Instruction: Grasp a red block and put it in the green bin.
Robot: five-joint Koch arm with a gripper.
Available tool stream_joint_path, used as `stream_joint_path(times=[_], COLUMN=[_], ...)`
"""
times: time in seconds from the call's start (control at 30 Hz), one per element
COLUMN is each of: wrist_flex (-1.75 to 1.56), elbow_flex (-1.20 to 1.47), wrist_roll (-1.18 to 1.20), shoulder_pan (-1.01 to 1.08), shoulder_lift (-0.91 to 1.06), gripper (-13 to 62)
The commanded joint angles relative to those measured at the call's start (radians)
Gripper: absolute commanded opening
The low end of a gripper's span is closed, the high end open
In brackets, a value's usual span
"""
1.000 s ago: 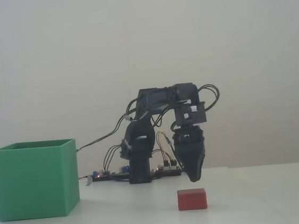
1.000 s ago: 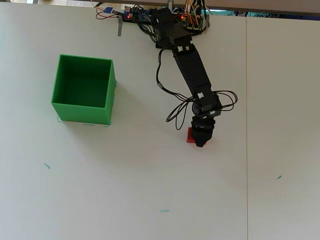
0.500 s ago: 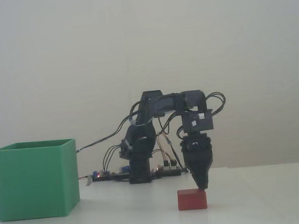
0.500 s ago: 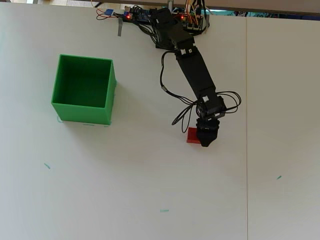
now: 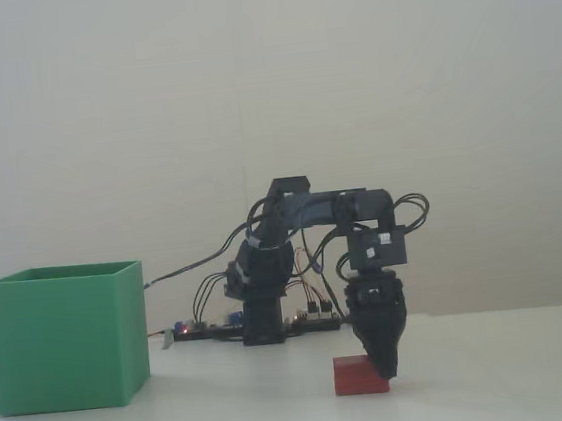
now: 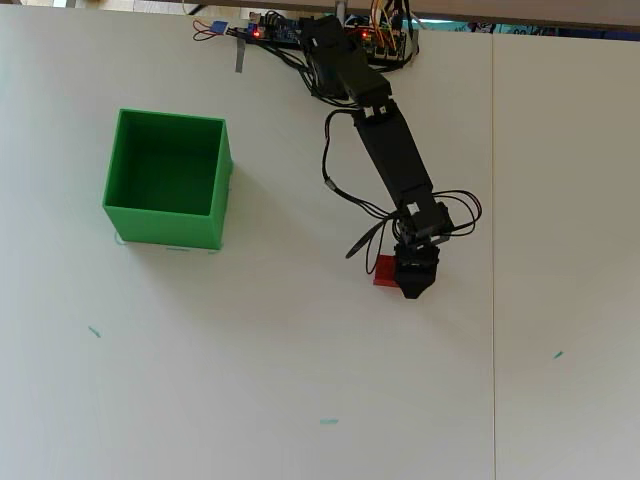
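The red block lies on the white table, right of the green bin in the fixed view. From overhead, only the block's left part shows beside the black gripper head. The gripper points straight down, its tip at table height and overlapping the block's right end. In the overhead view the gripper covers the block's right side. Its jaws merge into one dark tapered shape, so their state is unreadable. The open-topped bin stands far to the left, with nothing visible inside it.
Circuit boards and loose wires sit at the arm's base on the table's far edge. A cable loop hangs beside the forearm. A table seam runs to the right of the gripper. Small teal marks dot the near table.
The gripper came down from above the block and shifted slightly right, so its tip now sits at the block's right end. Block and bin have not moved.
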Motion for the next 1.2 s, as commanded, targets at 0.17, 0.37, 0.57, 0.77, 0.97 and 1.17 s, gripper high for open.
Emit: stream_joint_path(times=[0.17, 0.37, 0.57, 0.77, 0.97, 1.17], wrist_flex=[-0.017, -0.023, -0.023, -0.026, -0.043, -0.049], elbow_flex=[-0.064, -0.063, -0.063, -0.060, -0.049, -0.046], wrist_roll=[-0.037, -0.138, -0.172, -0.172, -0.164, -0.141], shoulder_pan=[0.011, 0.029, 0.034, 0.032, 0.048, 0.071], shoulder_lift=[0.014, -0.015, -0.015, -0.017, -0.021, -0.021], gripper=[35.2, 34.5, 34.7, 34.7, 25.1, 3.6])
